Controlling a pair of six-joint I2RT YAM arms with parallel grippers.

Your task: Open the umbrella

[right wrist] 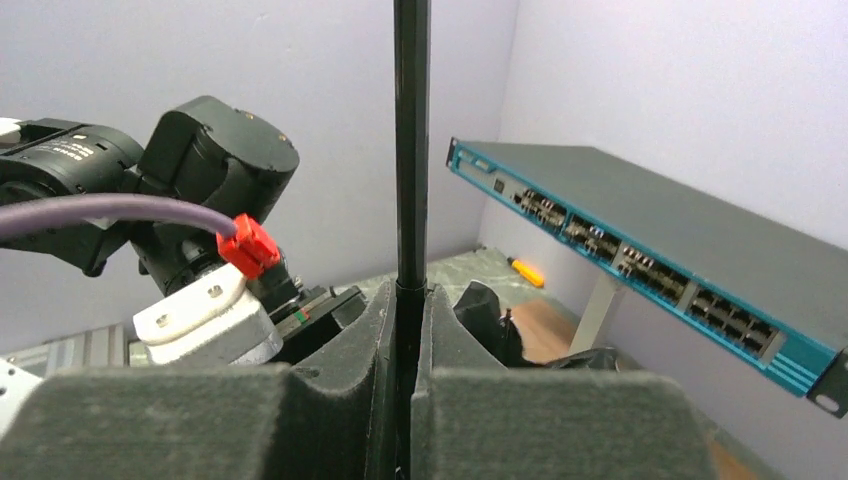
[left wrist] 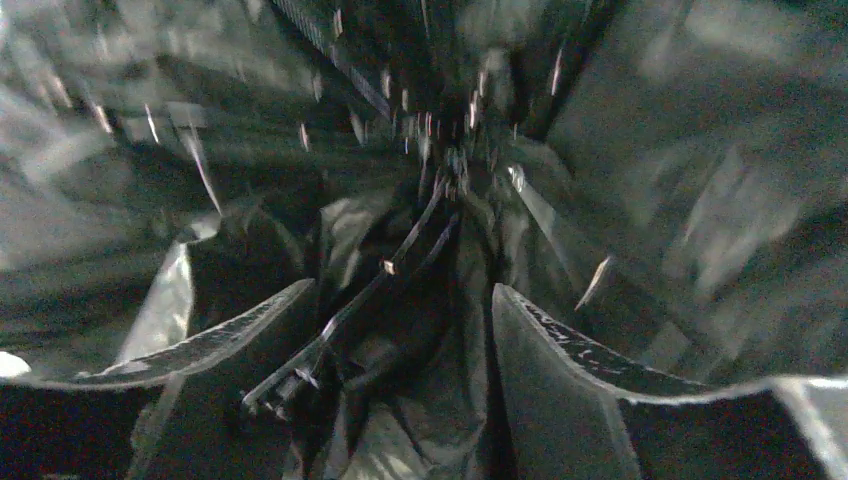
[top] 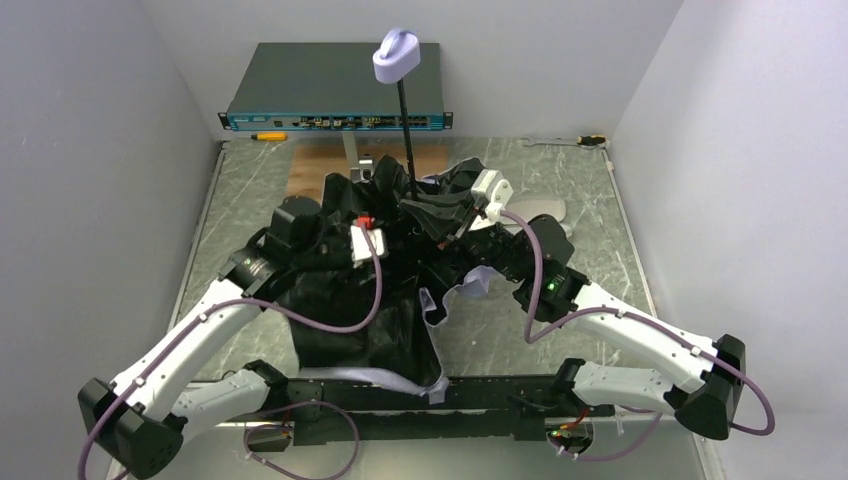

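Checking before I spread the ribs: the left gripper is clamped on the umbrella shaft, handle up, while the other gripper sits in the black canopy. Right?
Wrong arm: the right wrist view shows the right gripper clamped on the umbrella shaft, handle up, while the left gripper sits in the black canopy.

An umbrella [top: 340,330] shows glossy black lining with a pale lilac-white edge. Its shaft [top: 408,130] is black and its knob handle [top: 397,55] is lilac. The table [top: 500,330] is grey-green with marbled veining. A network switch [top: 330,80] is dark grey on top, teal in front. The left arm [top: 190,345] and right arm [top: 640,335] are white and black. A purple cable [right wrist: 110,208] ends in a red plug [right wrist: 248,245].
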